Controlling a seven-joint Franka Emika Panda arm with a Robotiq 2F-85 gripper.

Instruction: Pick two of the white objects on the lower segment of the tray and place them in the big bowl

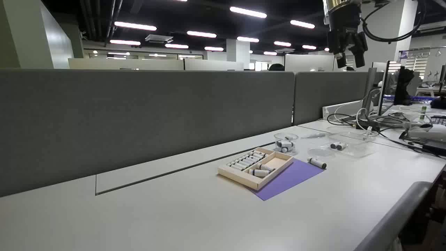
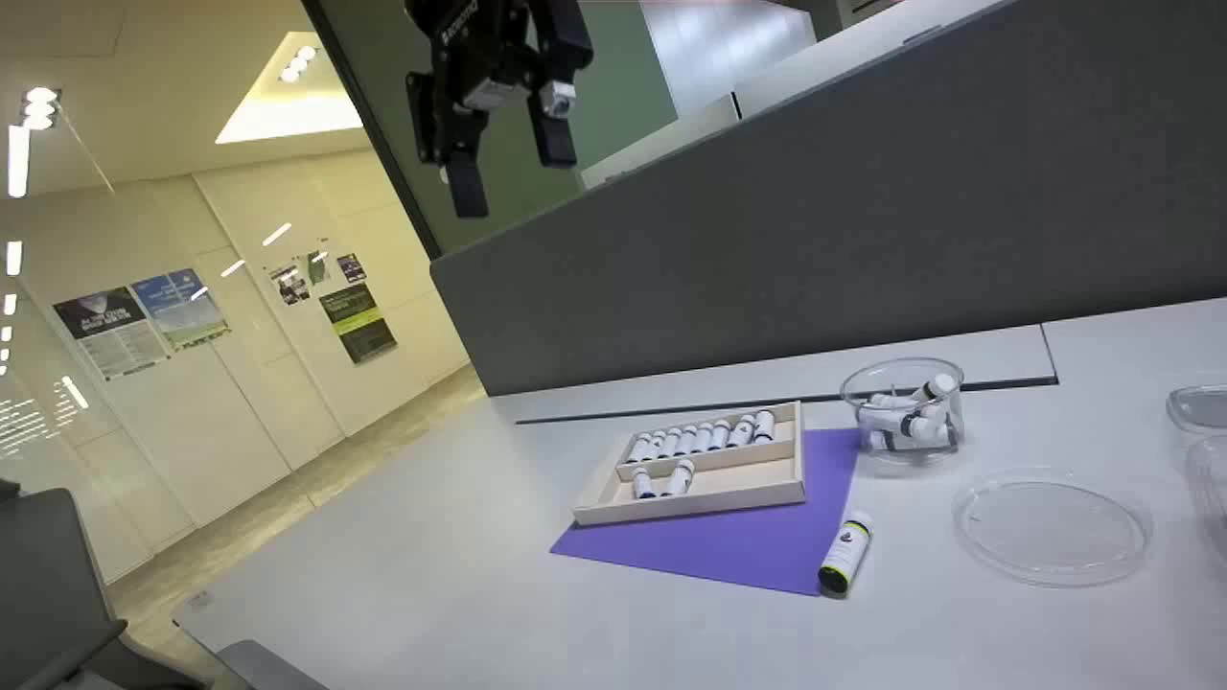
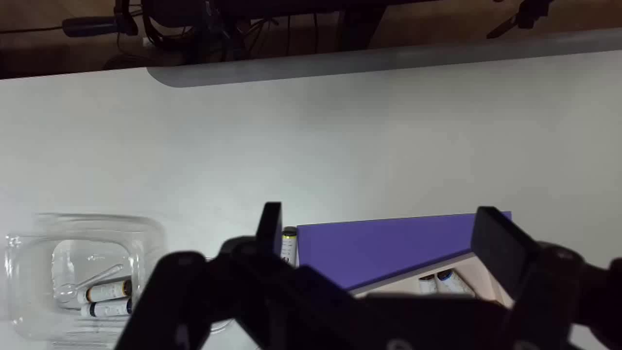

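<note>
White bench (image 2: 460, 575) backed by a dark grey partition (image 2: 815, 220). Tan wooden divided tray (image 2: 748, 473) lies partly over a flat purple sheet (image 2: 729, 551). Two small white cylindrical vials (image 2: 679, 479) with dark ends sit side by side at the left of its near segment in an exterior view; I read those as the picks. Drop target, I judge: big shallow see-through bowl (image 3: 29, 272), well right of the tray. Two similar vials (image 3: 109, 291) lie in it, so the job may be done or not started; can't tell. Pincer (image 2: 513, 177) is high up, fingers spread, nothing between them.

Handling guess: light, stiff, smooth, will roll if nudged. Could be glass, so I'd squeeze gently. I'd grab mid-barrel, one finger each side of the round body, not on the end where it could tip out. I'd take the right one first: bare wood on its right leaves room for a finger, gap to its neighbour looks tight. I'd watch the divider on the way down. Ignoring the smaller clear round beaker (image 2: 901, 360) to the tray's right.
</note>
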